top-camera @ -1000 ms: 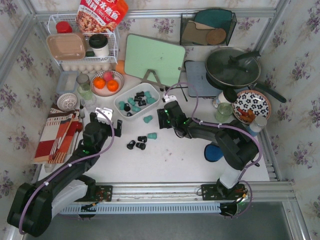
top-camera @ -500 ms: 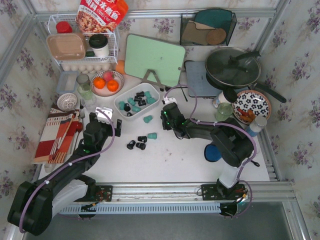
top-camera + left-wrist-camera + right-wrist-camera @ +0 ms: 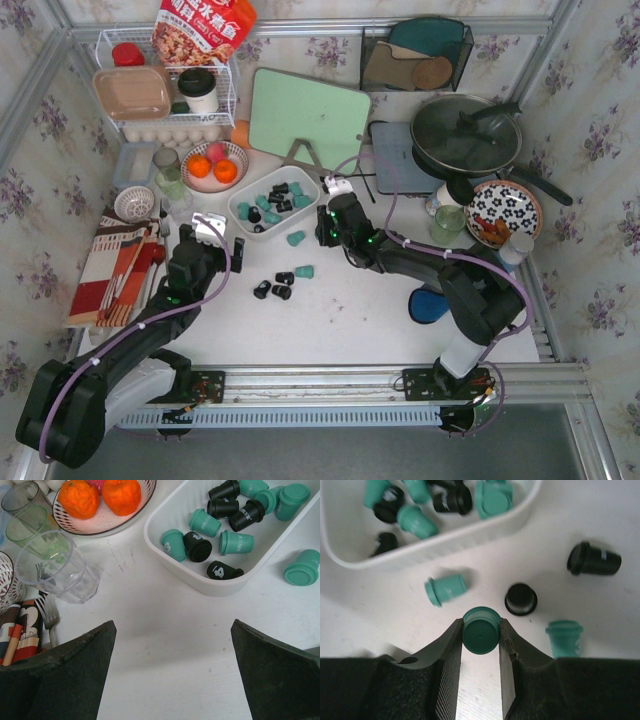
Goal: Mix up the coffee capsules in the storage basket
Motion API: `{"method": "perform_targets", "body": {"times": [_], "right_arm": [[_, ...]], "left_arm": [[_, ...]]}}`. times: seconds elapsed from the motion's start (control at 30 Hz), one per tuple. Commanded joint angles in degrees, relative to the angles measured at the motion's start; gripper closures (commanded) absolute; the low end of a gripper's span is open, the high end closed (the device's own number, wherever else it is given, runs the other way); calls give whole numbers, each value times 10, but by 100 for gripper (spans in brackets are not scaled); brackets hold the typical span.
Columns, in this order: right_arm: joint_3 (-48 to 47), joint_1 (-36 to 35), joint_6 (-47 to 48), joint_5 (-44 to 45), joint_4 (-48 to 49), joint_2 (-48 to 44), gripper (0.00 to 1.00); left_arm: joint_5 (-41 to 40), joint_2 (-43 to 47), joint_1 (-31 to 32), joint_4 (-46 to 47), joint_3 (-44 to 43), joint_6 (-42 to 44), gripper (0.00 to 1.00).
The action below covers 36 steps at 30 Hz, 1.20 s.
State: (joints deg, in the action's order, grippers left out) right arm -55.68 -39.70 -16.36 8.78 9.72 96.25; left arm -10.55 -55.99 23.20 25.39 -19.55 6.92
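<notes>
The white storage basket point(image 3: 244, 196) holds several teal and black coffee capsules point(image 3: 272, 201); its rim point(image 3: 200, 580) and rim point(image 3: 435, 542) show in both wrist views. Loose on the table lie a teal capsule point(image 3: 296, 238), another teal one point(image 3: 303, 271) and three black ones point(image 3: 276, 287). My right gripper point(image 3: 319, 229), just right of the basket, is shut on a teal capsule point(image 3: 480, 630) held above the table. Beyond it lie a teal capsule point(image 3: 446, 589) and two black ones point(image 3: 521, 599). My left gripper point(image 3: 222, 240) point(image 3: 172, 625) is open and empty over bare table before the basket's near-left corner.
A bowl of oranges point(image 3: 213, 165) and drinking glasses point(image 3: 168, 170) stand left of the basket; the glasses point(image 3: 55, 565) are close to my left gripper. A striped mat with cutlery point(image 3: 120, 265) lies far left. A green board point(image 3: 305, 115), pan point(image 3: 465, 135) and patterned plate point(image 3: 503, 210) are behind and right.
</notes>
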Motion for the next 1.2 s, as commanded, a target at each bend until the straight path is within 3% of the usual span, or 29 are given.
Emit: {"method": "perform_targets", "body": {"times": [0.0,0.33,0.63,0.9,1.17], "right_arm": [[-36,-2,15,-14,66,0,97],[-191,-2,82,-10,123,139,98],[-247,-1,92,56,130,224,94],[-254,-1,113,83,128,244,66],[-261,-1,102,71,96,238,47]], "left_arm": [[3,-4,-1,7,-9,-3,0],[4,-4,-1,6,-9,-3,0],[6,-8,-1,4,-13,-2,0],[8,-10,-1,3,-15,-2,0],[10,-10,-1,3,-15,-1,0]]}}
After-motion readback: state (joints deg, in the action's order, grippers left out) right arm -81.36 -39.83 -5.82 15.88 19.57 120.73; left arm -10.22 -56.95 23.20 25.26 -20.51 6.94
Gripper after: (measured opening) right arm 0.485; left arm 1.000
